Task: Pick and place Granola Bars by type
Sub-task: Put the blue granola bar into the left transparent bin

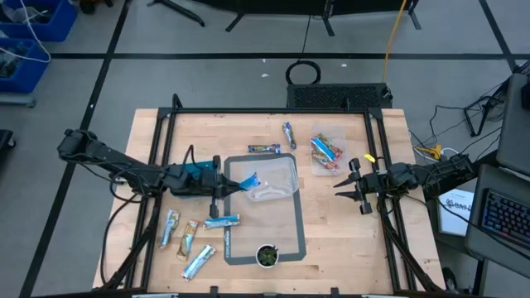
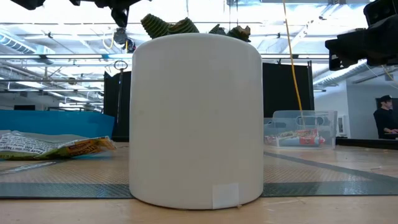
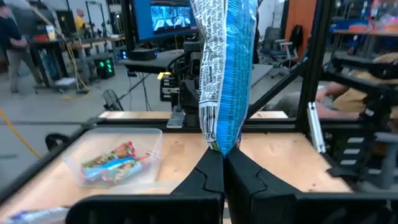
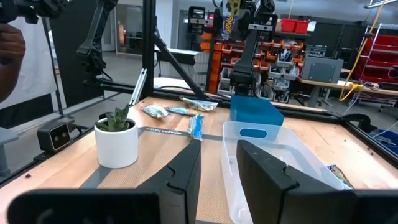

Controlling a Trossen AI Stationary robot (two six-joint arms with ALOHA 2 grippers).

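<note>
The left gripper is clamped on a blue granola bar, held above the clear tray at mid-table, probably for dropping with its type. The wrapper is bright blue with a white printed panel, crinkled. The right gripper is parked part-open and empty near the right edge.

Glossy, crinkled foil wrapper on the blue bar, matt black plastic fingers pinching it; clear smooth plastic bin, pale wood-grain tabletop, matt white pot.
</note>
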